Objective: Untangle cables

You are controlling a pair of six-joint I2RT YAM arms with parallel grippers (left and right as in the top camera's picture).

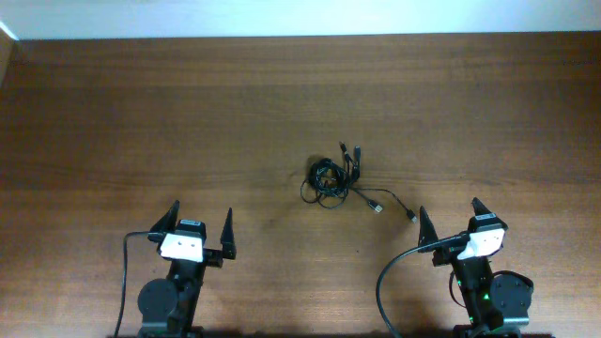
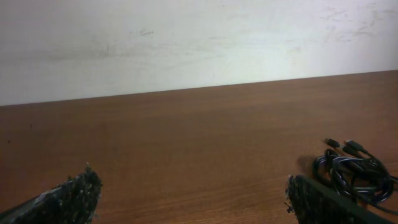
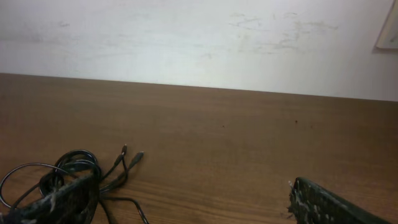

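The cables [image 1: 336, 178] lie in one tangled black bundle near the middle of the wooden table, with plug ends sticking out toward the back and two loose ends trailing to the right. The bundle shows at the right edge of the left wrist view [image 2: 354, 168] and at the lower left of the right wrist view [image 3: 68, 174]. My left gripper [image 1: 199, 223] is open and empty at the front left, well short of the bundle. My right gripper [image 1: 449, 214] is open and empty at the front right, close to one trailing plug [image 1: 411, 216].
The brown wooden table [image 1: 188, 103] stretches to a white wall at the back. Thick black arm cables [image 1: 385, 282] loop beside the arm bases at the front edge.
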